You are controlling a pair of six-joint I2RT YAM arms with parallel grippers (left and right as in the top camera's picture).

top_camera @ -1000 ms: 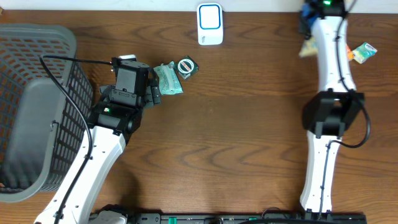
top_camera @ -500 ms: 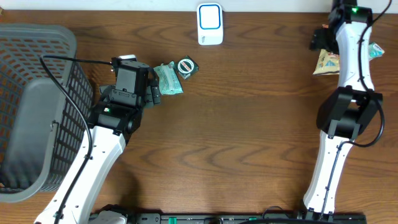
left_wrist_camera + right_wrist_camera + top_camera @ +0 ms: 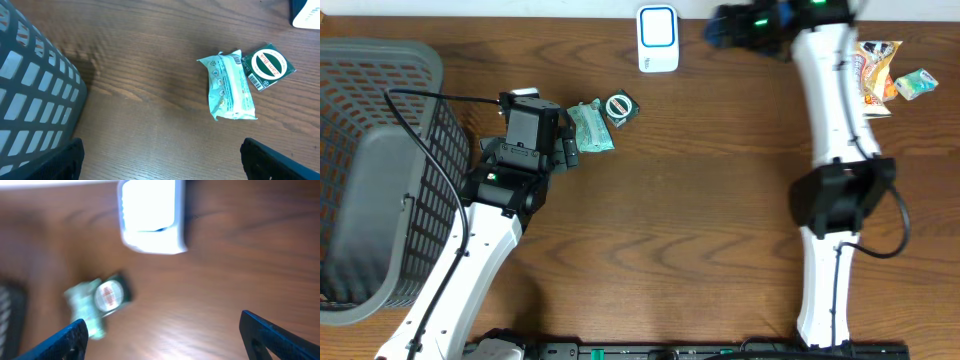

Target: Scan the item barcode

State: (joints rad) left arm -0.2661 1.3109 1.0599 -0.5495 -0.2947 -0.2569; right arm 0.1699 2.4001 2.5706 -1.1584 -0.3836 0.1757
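basket (image 3: 380, 48) L edge, contents unclear | L pincer (image 3: 165, 162) apart | R pincer (image 3: 167, 337) apart, nr scanner (image 3: 658, 38)

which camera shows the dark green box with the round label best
Left wrist view: the green box is sharp and close, its round label and barcode strip plain. Overhead shows it small; the right wrist view shows it blurred.

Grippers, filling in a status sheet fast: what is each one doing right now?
Left gripper: open, holding nothing.
Right gripper: open, holding nothing.
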